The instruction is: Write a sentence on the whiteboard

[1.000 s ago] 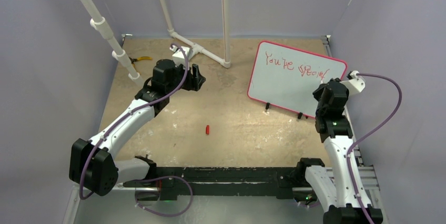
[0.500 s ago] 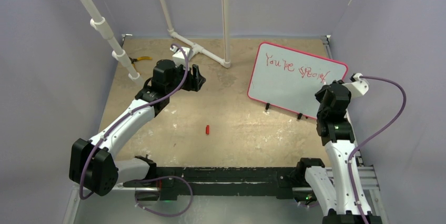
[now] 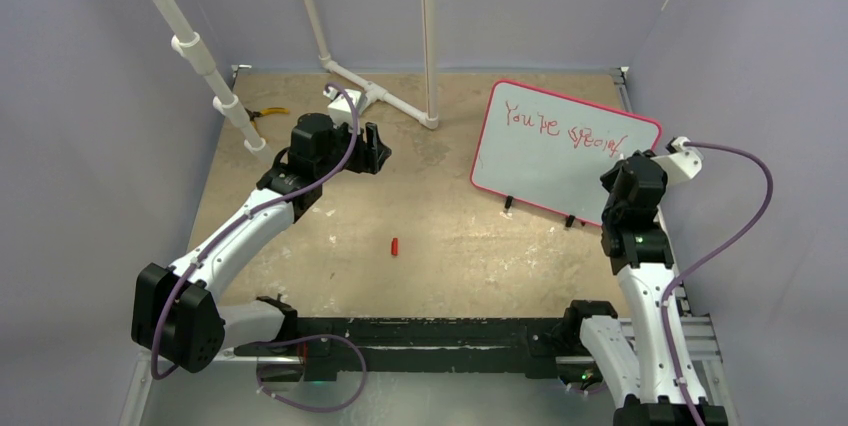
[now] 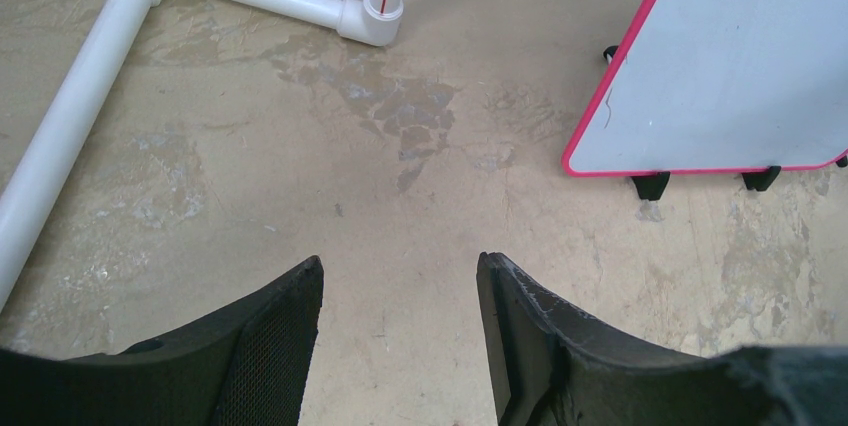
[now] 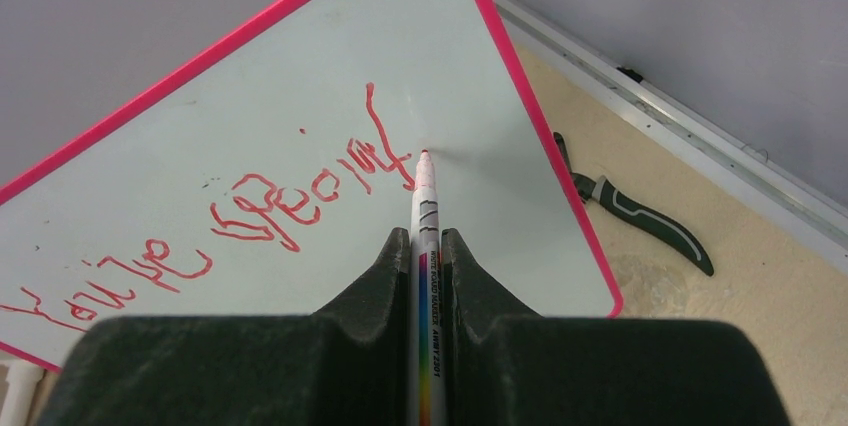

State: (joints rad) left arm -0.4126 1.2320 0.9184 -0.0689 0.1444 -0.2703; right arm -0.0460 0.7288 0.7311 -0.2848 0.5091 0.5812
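Observation:
The whiteboard [image 3: 545, 161] with a red-pink frame stands tilted on black feet at the far right; it also shows in the right wrist view [image 5: 300, 96] and the left wrist view [image 4: 720, 86]. The sentence [image 3: 560, 126] in red reads roughly "You're special" in one line, also seen in the right wrist view [image 5: 250, 216]. My right gripper [image 5: 425, 236] is shut on a white marker [image 5: 424, 206], whose red tip is at the board just right of the last letter. My left gripper [image 4: 398, 266] is open and empty above the bare table, left of the board.
A red marker cap [image 3: 395, 246] lies mid-table. White PVC pipes [image 3: 375, 96] stand at the back and a slanted pipe [image 3: 190, 46] at the left. Yellow-handled pliers [image 3: 265, 114] lie far left; dark pliers [image 5: 640, 211] lie behind the board.
My right gripper has shifted slightly right along the board's right end over the last second. The left arm has not moved.

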